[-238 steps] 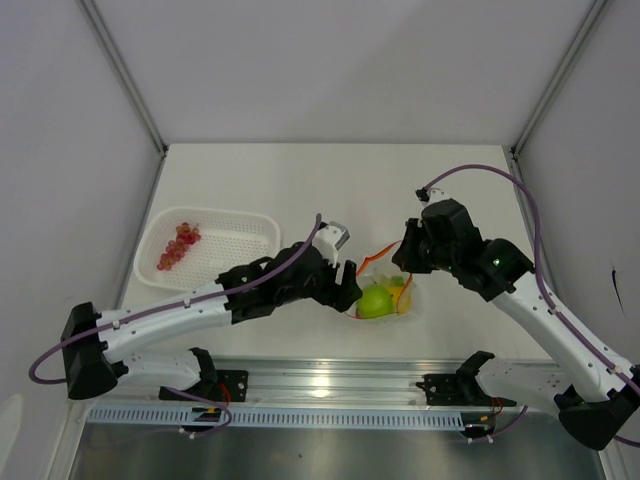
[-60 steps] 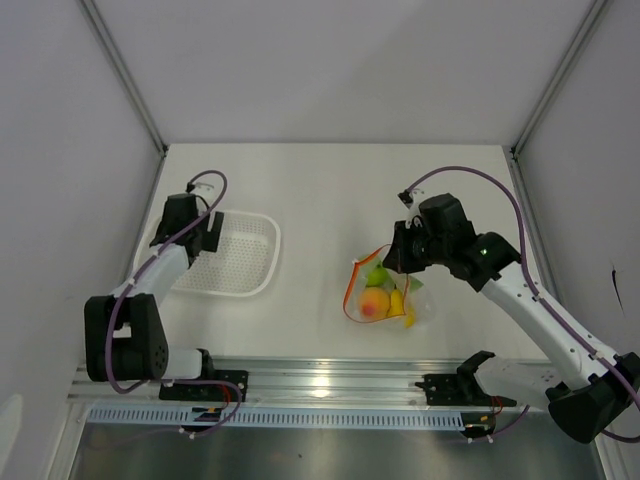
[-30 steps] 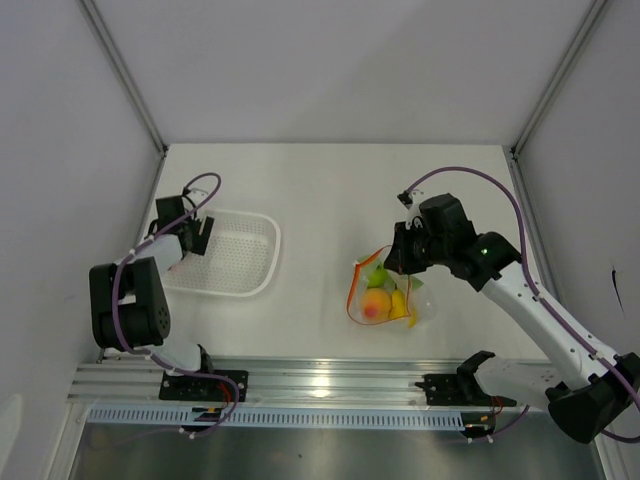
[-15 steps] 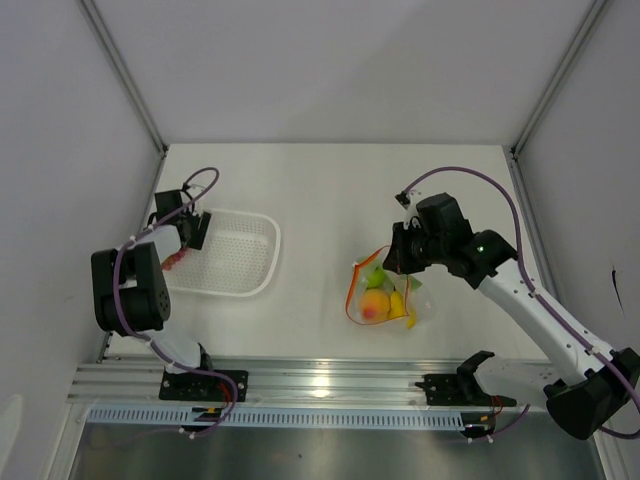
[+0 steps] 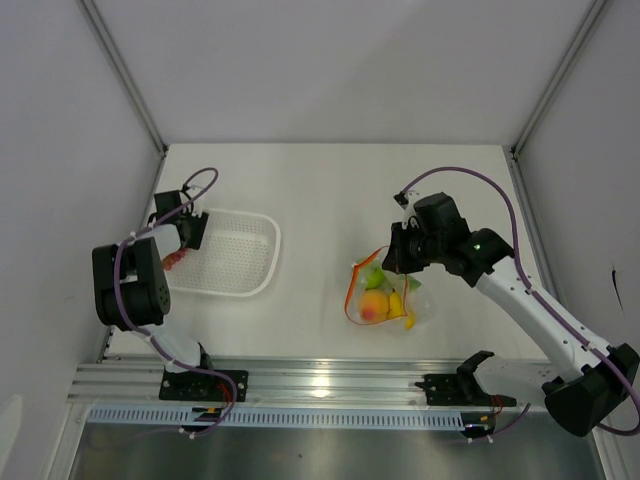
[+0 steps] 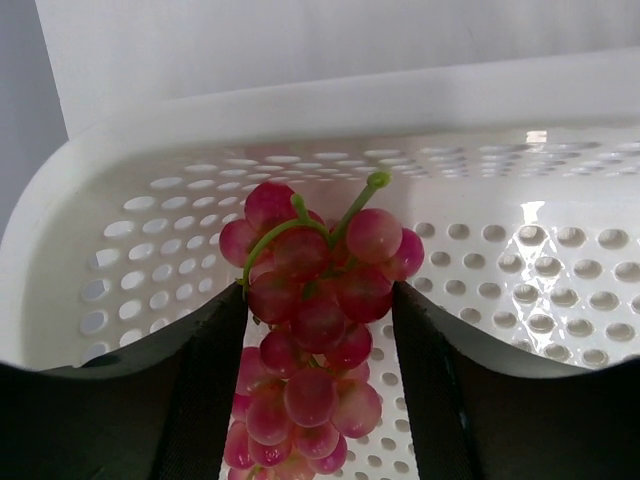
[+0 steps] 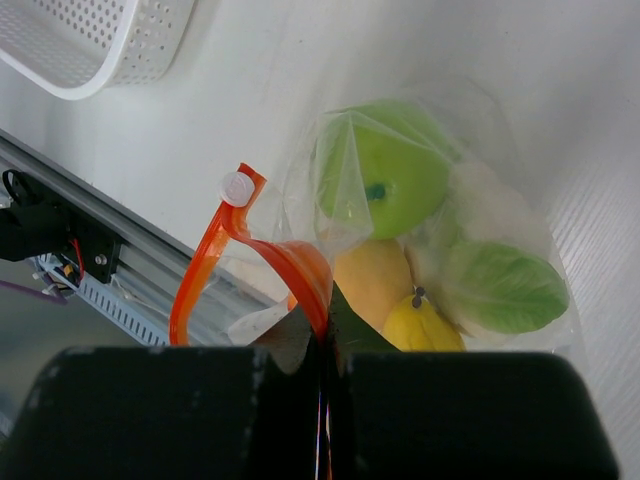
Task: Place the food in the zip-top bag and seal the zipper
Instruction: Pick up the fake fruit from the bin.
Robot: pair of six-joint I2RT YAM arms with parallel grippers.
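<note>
We see the left end effector (image 6: 320,300) down inside the white perforated basket (image 6: 90,215). Its two dark fingers (image 6: 210,390) are partly apart with the bunch of grapes (image 6: 318,345) lying between them. The bunch fills the gap and seems to touch both inner faces, but we cannot tell whether the fingers actually clamp it. The green stem and the top few grapes lie just past the fingertips, toward the basket's curved wall, and the rest of the bunch runs back between the fingers toward the wrist, resting on the basket floor. The right end effector (image 7: 325,345) is closed down to a hairline slit and pinches the mouth edge of the zip-top bag (image 7: 500,215), right where the red-orange zipper (image 7: 205,285) meets the fingertips. From that pinch the zipper loops out ahead and to the left of its view, the mouth open, with a round white slider (image 7: 237,186) at the far bend. The clear pouch spreads ahead and to the right of the fingertips on the tabletop (image 7: 300,70). Inside it we make out the green apple (image 7: 385,180) farthest ahead, the orange (image 7: 370,280) just beyond the fingertips, a yellow piece (image 7: 420,325) close on their right, and a second green piece (image 7: 500,285) further right. From overhead the two end effectors are well apart
</note>
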